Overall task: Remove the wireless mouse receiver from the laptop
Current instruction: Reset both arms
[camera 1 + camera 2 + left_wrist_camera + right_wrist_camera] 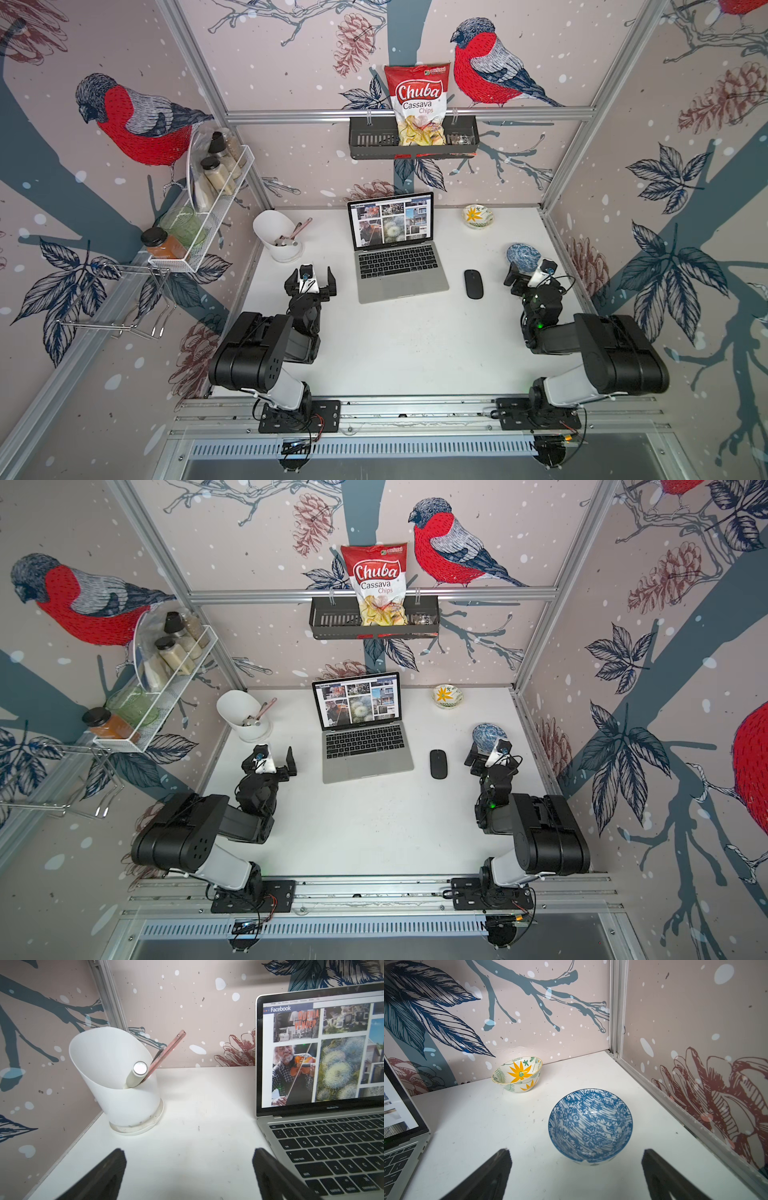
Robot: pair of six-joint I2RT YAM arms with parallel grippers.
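The laptop [401, 286] stands open at the back middle of the white table in both top views, its screen [311, 1053] showing a grid of photos. I cannot make out the wireless mouse receiver in any view. My left gripper [313, 275] hovers just left of the laptop's keyboard [332, 1147], open and empty [189, 1155]. My right gripper [528, 271] is far to the right, beside a blue patterned bowl [589, 1126], and it is also open and empty [576, 1155]. The laptop's right edge [415, 1147] shows in the right wrist view.
A black mouse [473, 284] lies right of the laptop. A white holder [276, 235] with tools stands at the back left, and a flower-painted bowl [478, 216] at the back right. Wall racks hold jars [216, 170] and a chips bag [417, 104].
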